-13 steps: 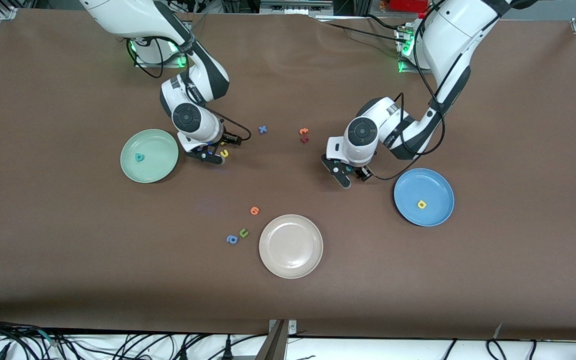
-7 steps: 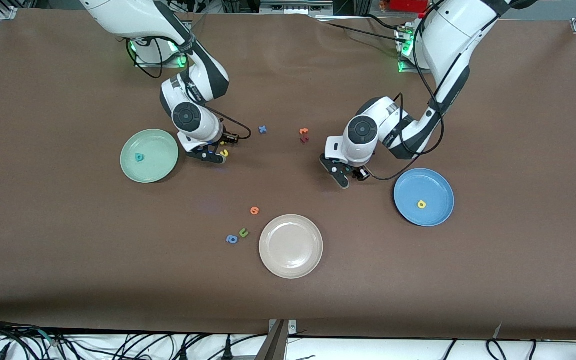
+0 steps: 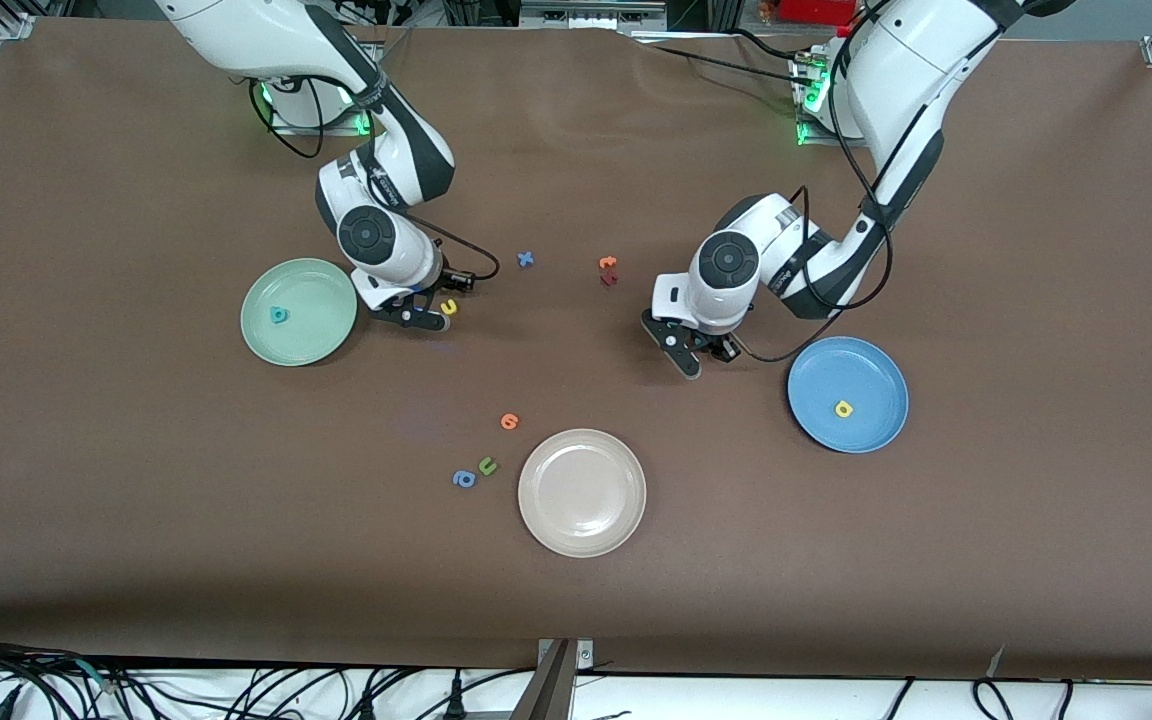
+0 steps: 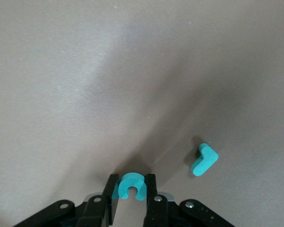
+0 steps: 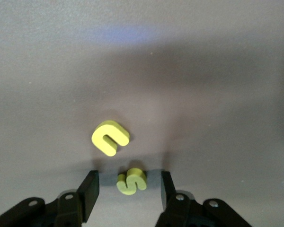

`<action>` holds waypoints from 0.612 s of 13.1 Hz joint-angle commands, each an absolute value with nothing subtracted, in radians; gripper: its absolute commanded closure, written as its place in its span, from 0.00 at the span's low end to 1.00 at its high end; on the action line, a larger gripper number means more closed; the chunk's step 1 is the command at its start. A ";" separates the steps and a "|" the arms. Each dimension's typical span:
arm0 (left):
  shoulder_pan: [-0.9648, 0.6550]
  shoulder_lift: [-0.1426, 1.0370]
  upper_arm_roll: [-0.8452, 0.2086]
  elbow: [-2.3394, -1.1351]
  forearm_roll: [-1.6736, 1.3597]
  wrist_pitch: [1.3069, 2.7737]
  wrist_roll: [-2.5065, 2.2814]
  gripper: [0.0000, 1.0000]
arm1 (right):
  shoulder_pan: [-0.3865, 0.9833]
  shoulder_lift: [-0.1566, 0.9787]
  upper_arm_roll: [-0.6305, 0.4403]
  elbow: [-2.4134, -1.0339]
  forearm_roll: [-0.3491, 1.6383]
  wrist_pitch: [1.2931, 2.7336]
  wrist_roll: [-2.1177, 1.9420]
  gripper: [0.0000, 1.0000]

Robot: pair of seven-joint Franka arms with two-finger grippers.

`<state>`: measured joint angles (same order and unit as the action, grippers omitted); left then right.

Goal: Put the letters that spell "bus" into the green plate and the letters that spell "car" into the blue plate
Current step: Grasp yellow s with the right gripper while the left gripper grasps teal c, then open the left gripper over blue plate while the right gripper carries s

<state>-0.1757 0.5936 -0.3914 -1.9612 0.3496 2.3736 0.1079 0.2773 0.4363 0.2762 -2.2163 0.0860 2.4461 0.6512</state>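
The teal "c" (image 4: 130, 180) sits pinched between the fingers of my left gripper (image 4: 132, 178), low over the table beside the blue plate (image 3: 874, 432). The teal "r" (image 4: 204, 159) lies on the table close by. A yellow "a" (image 3: 843, 408) rests in the blue plate. My right gripper (image 5: 128, 176) is down at the table next to the green plate (image 3: 316, 285). It is open, with the yellow "s" (image 5: 131, 181) between its fingers and a gap on each side. The yellow "u" (image 5: 110, 137) lies just ahead of it. A teal "b" (image 3: 279, 316) is in the green plate.
A cream-beige plate (image 3: 582, 530) sits nearer the front camera, mid-table. Beside it lie an orange letter (image 3: 509, 421), a green "u" (image 3: 487, 465) and a blue "a" (image 3: 464, 479). A blue "x" (image 3: 526, 259) and orange (image 3: 608, 263) and red (image 3: 608, 279) letters lie between the arms.
My left gripper's fingers have closed onto the teal "c". My right gripper's fingers have drawn closer together around the yellow "s", and that hand shifted slightly toward the green plate.
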 commanded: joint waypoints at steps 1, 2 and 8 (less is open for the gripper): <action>-0.131 0.529 -0.397 -1.959 0.376 2.304 0.159 0.85 | 0.270 0.434 0.275 -2.232 0.074 2.465 0.623 0.39; -0.091 0.520 -0.397 -1.959 0.370 2.303 0.208 0.85 | 0.270 0.434 0.273 -2.233 0.074 2.470 0.623 0.39; 0.109 0.522 -0.394 -1.942 0.373 2.303 0.481 0.85 | 0.271 0.429 0.276 -2.255 0.080 2.467 0.637 0.46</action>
